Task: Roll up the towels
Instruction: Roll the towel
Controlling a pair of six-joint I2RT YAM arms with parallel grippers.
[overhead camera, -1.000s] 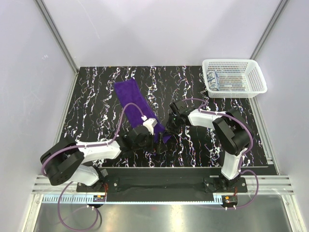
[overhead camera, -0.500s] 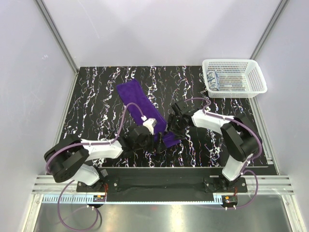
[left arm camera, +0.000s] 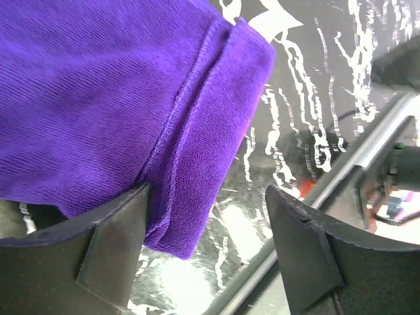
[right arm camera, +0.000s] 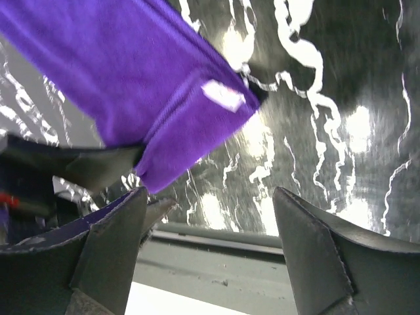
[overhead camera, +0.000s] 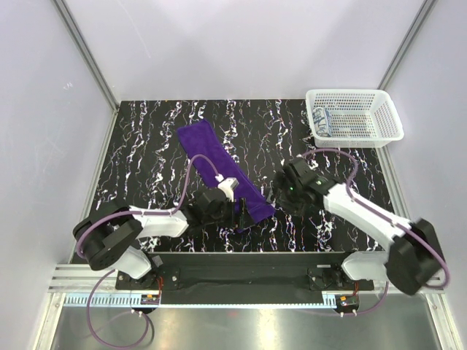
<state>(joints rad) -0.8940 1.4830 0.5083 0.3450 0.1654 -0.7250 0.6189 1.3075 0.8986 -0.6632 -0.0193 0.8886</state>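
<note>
A deep purple towel [overhead camera: 219, 164] lies flat and diagonal on the black marbled table, its near end folded over [left arm camera: 216, 131]. My left gripper [overhead camera: 235, 214] is open at that near end; the towel's edge rests against the left finger [left arm camera: 111, 249] and nothing is pinched. My right gripper [overhead camera: 284, 195] stands open to the right of the towel's near corner [right arm camera: 197, 111], apart from it, with bare table between its fingers [right arm camera: 321, 256]. The patterned white and blue-grey towel [overhead camera: 323, 121] sits rolled in the basket.
The white mesh basket [overhead camera: 390, 117] stands at the table's back right corner. A metal rail [overhead camera: 241, 257] runs along the table's near edge, just below both grippers. White walls enclose the table on three sides.
My right gripper opened, let go of the purple towel's near end and drew back to the right. The towel's near end now lies flat. The left gripper barely moved.
</note>
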